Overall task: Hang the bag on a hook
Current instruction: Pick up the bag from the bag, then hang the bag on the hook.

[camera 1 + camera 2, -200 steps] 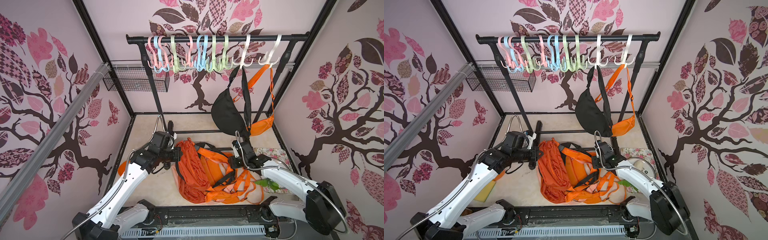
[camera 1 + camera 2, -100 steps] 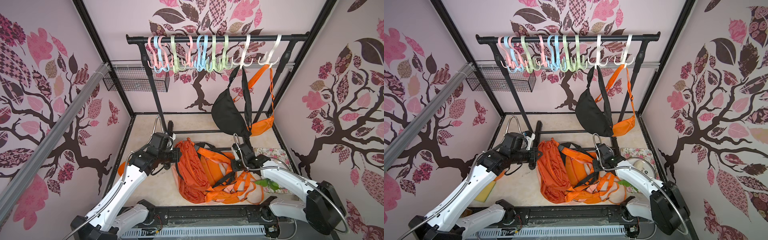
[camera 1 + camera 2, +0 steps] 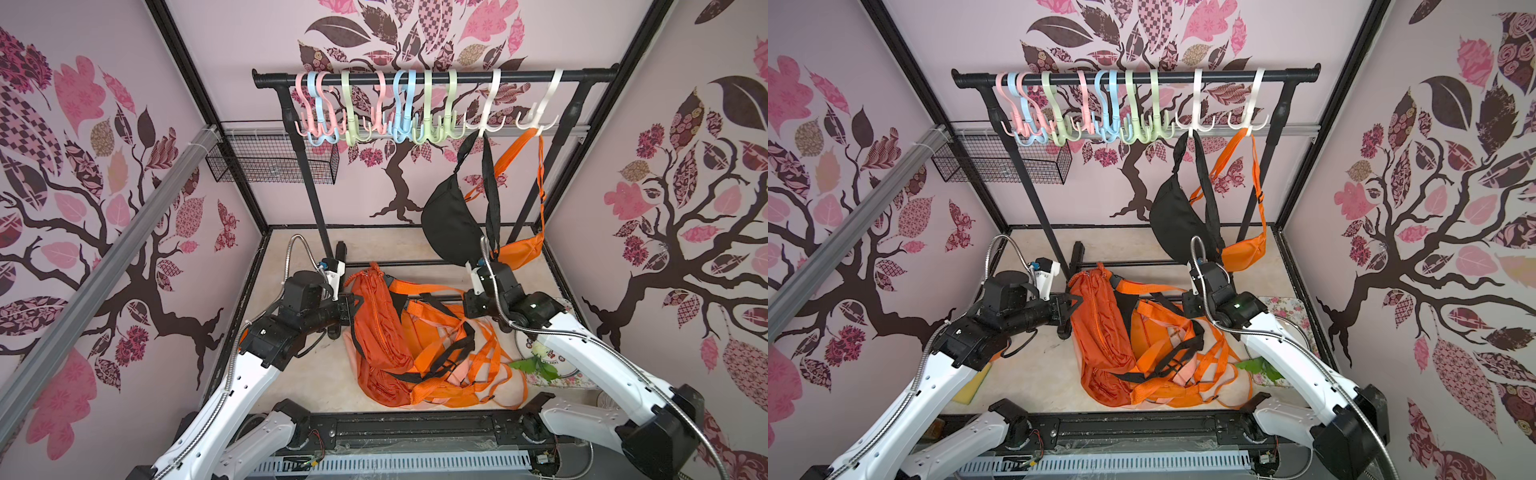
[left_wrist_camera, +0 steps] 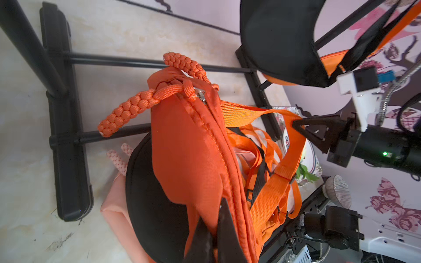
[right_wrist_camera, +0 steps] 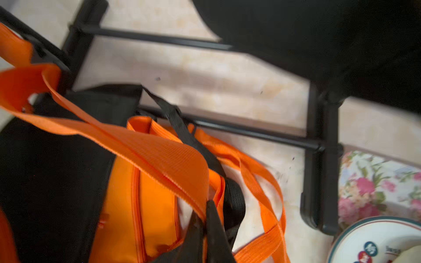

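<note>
An orange bag [image 3: 378,332] [image 3: 1100,332] with black trim lies crumpled on the floor in front of the rack. My left gripper [image 3: 351,307] [image 4: 214,205] is shut on a fold of its orange fabric [image 4: 186,148] near the zip end. My right gripper [image 3: 467,307] [image 5: 202,209] is shut on the bag's flat orange strap [image 5: 148,148], which runs slack from the bag's zip end. Pastel hooks [image 3: 436,129] hang from the black rail [image 3: 415,77] above; several of them hold nothing.
A black sling bag [image 3: 451,224] and a small orange bag [image 3: 521,249] hang from the white hooks [image 3: 484,124], just above my right arm. The rack's legs and base bars [image 3: 399,262] stand behind the bag. A wire basket [image 3: 270,162] is at back left, a plate [image 3: 552,365] at right.
My right gripper's jaws have closed on the orange strap. My left gripper has kept its grip, and the bag's top has barely shifted.
</note>
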Robot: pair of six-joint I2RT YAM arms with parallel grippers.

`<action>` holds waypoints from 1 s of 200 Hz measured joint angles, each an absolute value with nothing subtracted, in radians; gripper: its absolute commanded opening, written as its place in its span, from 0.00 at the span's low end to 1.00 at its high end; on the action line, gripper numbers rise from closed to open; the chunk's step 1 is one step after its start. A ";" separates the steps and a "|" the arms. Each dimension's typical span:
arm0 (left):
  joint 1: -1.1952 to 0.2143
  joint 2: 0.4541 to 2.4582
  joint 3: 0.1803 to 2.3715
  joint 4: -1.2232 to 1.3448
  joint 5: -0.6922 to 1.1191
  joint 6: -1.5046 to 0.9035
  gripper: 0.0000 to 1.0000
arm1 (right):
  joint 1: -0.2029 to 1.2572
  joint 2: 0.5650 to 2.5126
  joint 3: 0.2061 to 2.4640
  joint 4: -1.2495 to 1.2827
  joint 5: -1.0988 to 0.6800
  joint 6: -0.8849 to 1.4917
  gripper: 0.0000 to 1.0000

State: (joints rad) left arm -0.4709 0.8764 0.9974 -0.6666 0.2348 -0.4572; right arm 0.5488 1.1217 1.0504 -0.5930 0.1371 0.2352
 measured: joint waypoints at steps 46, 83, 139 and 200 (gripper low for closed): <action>-0.471 0.775 0.984 -0.543 0.250 -0.447 0.00 | 0.549 1.066 1.321 -0.593 0.216 0.171 0.00; -0.471 0.711 0.980 -0.425 0.252 -0.447 0.00 | 0.549 1.129 1.511 -0.544 0.284 0.072 0.00; -0.567 0.678 0.982 -0.317 0.179 -0.405 0.00 | 0.550 1.347 1.884 -0.456 0.321 -0.080 0.00; -0.696 0.692 1.009 -0.257 0.068 -0.303 0.00 | 0.554 1.669 2.443 -0.451 0.316 -0.211 0.00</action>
